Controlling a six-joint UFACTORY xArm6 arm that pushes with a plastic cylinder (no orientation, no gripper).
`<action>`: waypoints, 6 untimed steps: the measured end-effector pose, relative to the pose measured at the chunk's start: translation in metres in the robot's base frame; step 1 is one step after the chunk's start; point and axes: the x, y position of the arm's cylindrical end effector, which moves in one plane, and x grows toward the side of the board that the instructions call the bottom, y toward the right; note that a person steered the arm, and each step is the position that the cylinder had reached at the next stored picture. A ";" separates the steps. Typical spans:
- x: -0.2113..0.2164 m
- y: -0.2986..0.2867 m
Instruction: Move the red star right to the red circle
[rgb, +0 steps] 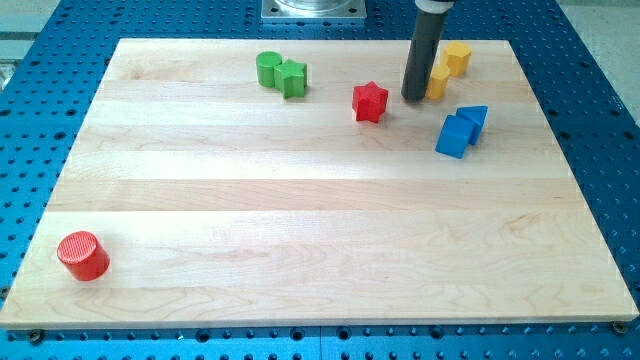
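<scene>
Standing my tip (413, 98) down on the table (300, 230) in the one camera view, just to the view's right of the red star (370, 101) and apart from it, with a narrow strip of bare wood between them. Carrying no claw at all, only the plain rod, so neither grasping nor releasing anything, merely pushing.

Sitting on that side probably for a reason: pressing from the view's right would be driving the red star toward the view's left. Lying far off, though, at the view's bottom left corner, the red circle (83, 255), well apart from the star, so likely needing a push angled downward as well.

Crowding the rod from behind, a yellow block (438, 80) almost touching it, and a second yellow block (457, 58) above. Resting clear of the likely path, two blue blocks (461, 130) at the view's right and two green blocks (281, 72) at the view's top.
</scene>
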 end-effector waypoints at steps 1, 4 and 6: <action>0.018 -0.034; 0.116 -0.172; 0.191 -0.205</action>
